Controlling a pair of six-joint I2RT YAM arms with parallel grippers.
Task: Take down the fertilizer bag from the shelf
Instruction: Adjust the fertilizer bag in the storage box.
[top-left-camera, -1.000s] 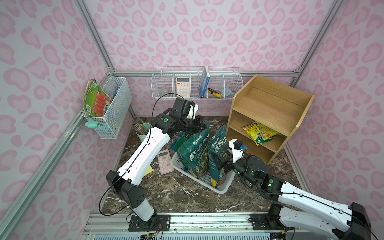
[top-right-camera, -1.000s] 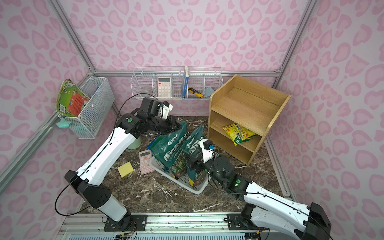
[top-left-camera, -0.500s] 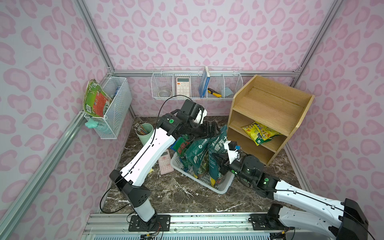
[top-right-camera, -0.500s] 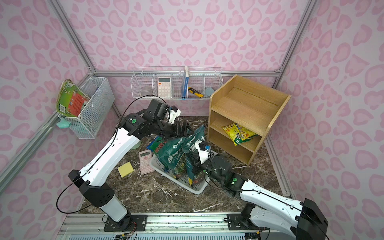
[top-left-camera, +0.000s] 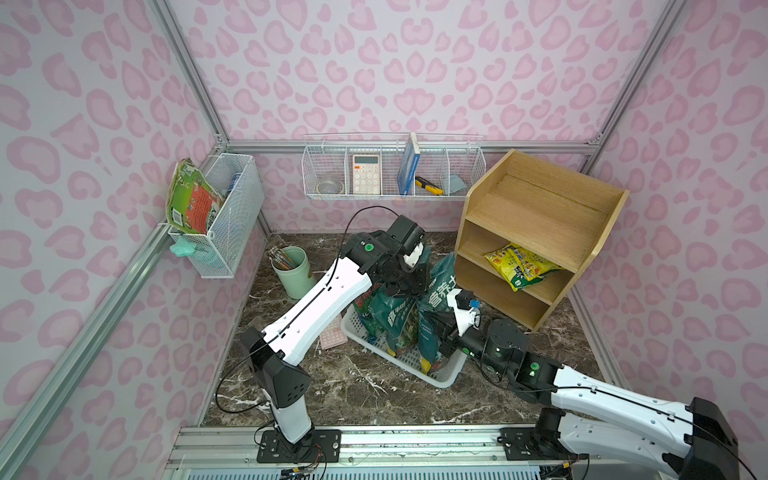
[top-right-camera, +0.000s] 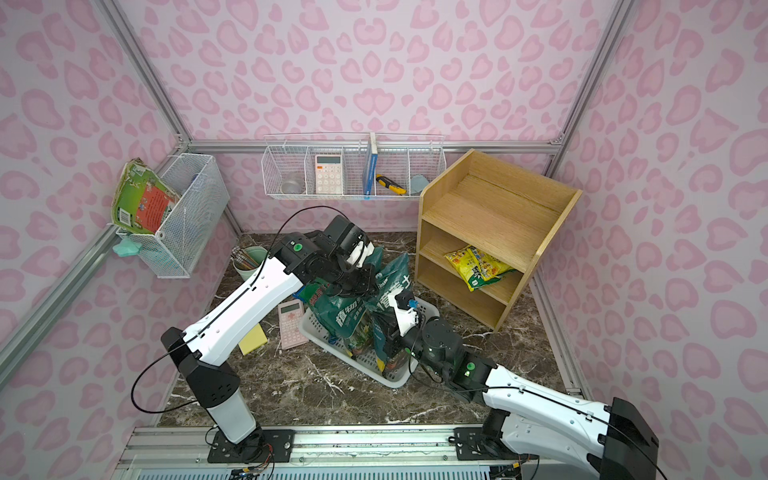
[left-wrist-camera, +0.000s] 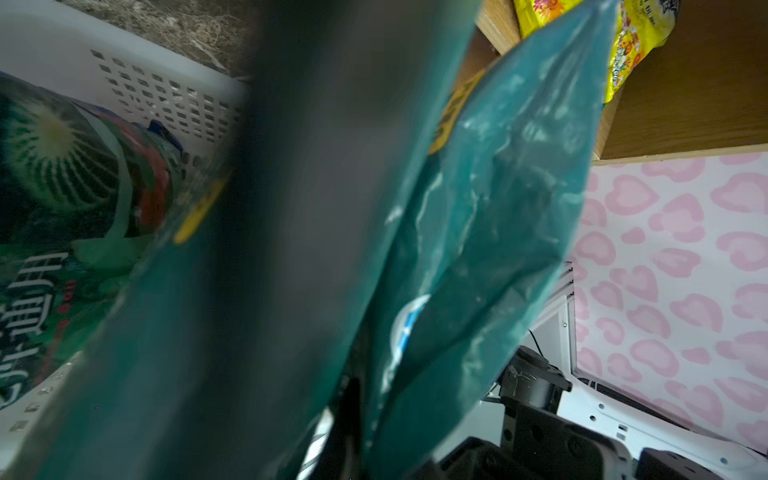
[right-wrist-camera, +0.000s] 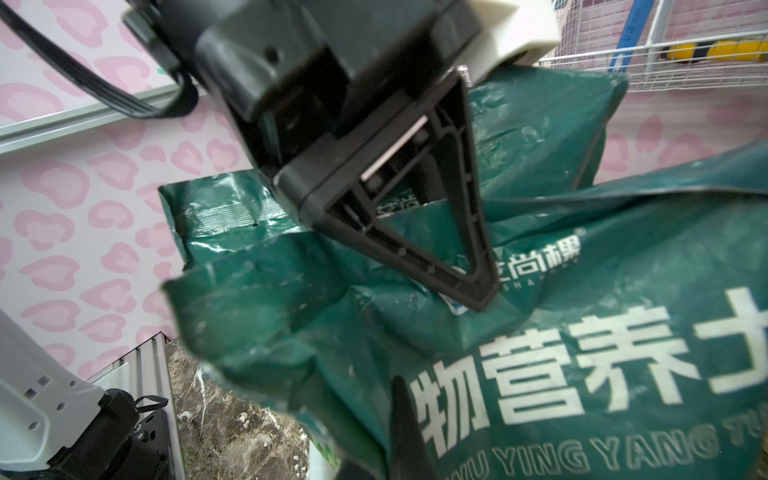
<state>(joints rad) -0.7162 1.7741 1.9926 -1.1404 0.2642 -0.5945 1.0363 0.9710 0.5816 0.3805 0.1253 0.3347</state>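
A yellow printed fertilizer bag (top-left-camera: 521, 266) (top-right-camera: 478, 266) (left-wrist-camera: 640, 37) lies on the middle tier of the light-wood shelf (top-left-camera: 540, 208) (top-right-camera: 498, 203); neither gripper touches it. To the shelf's left, two green soil bags (top-left-camera: 390, 320) (top-left-camera: 436, 291) stand in a white basket (top-left-camera: 444, 376) (top-right-camera: 395, 380). My left gripper (top-left-camera: 409, 286) (top-right-camera: 357, 282) (right-wrist-camera: 478, 299) is shut on the top of a green bag. My right gripper (top-left-camera: 436, 334) (top-right-camera: 386, 332) (right-wrist-camera: 399, 436) is shut on the side of the green bag nearer the shelf.
A green pen cup (top-left-camera: 293, 270) stands at the back left. A pink calculator (top-right-camera: 291, 318) and a yellow note pad (top-right-camera: 253, 338) lie left of the basket. White wire baskets hang on the back wall (top-left-camera: 390, 170) and left wall (top-left-camera: 224, 216).
My left gripper has come forward from behind the bags onto their tops. The bags have been drawn together and more upright. My right gripper has shut on its bag.
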